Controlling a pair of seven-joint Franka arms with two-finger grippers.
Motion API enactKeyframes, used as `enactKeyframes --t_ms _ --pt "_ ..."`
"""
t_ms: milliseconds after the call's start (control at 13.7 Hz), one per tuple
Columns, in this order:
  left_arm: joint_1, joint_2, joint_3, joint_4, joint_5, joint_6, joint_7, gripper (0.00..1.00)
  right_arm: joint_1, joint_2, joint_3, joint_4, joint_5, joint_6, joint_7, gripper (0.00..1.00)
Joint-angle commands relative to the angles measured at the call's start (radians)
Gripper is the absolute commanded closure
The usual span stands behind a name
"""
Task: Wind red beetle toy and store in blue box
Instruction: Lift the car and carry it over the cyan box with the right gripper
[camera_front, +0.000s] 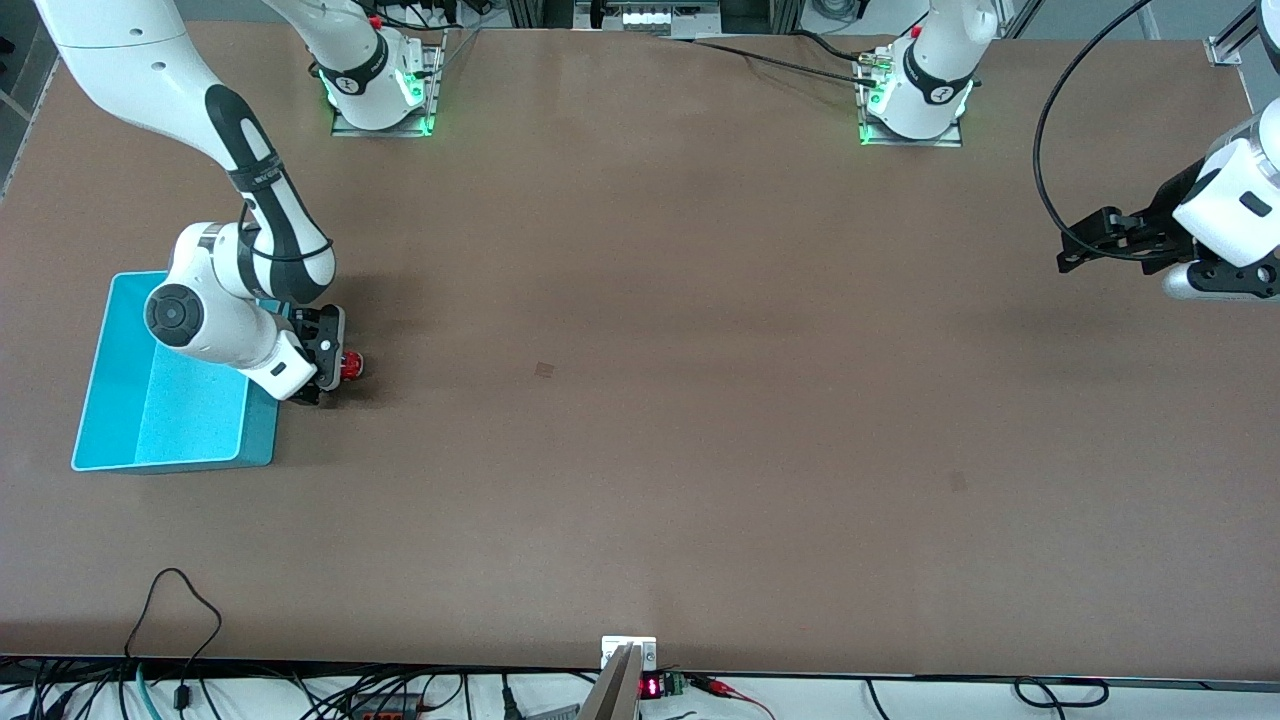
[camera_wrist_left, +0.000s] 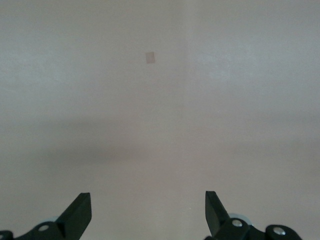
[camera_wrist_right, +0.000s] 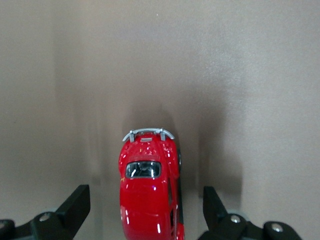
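Two arms work at the brown table (camera_front: 640, 400); the right gripper (camera_front: 332, 372) is low at the right arm's end of the table, just beside the blue box (camera_front: 110, 400), and its fingers (camera_wrist_right: 75, 202) are spread wide with the red beetle toy (camera_wrist_right: 148, 192) between them, not touching either one; the toy stands on the table, close to the box wall and outside the box; its silvery bumper points away from the gripper; the left gripper (camera_front: 1075, 250) waits in the air over the left arm's end of the table, its fingers (camera_wrist_left: 80, 212) also spread apart, holding nothing.
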Motion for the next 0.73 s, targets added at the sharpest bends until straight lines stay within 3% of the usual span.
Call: enactKeyframes --t_ms 0,146,220,439,513,659 --pt "-0.003 -0.005 0.0 0.002 0.019 -0.003 0.001 0.0 0.01 0.0 0.002 -0.013 0.008 0.032 -0.02 0.0" --pt "-0.001 -0.006 0.0 0.002 0.019 -0.003 0.003 0.0 0.015 0.0 0.002 -0.015 0.011 0.04 -0.023 0.04" --pt "-0.001 -0.005 0.0 0.002 0.019 -0.004 0.003 0.0 0.013 0.0 0.002 -0.015 0.011 0.04 -0.024 0.12" --pt "-0.001 -0.005 0.0 0.002 0.019 -0.003 0.003 0.0 0.015 -0.002 0.002 -0.013 0.011 0.041 -0.023 0.54" --pt "-0.001 -0.005 0.0 0.002 0.019 -0.004 0.001 0.0 0.016 -0.005 0.002 -0.013 0.011 0.04 -0.024 0.65" --pt "-0.001 -0.005 0.0 0.002 0.019 -0.004 0.001 0.0 0.018 -0.022 0.002 -0.013 0.011 0.029 -0.027 0.76"
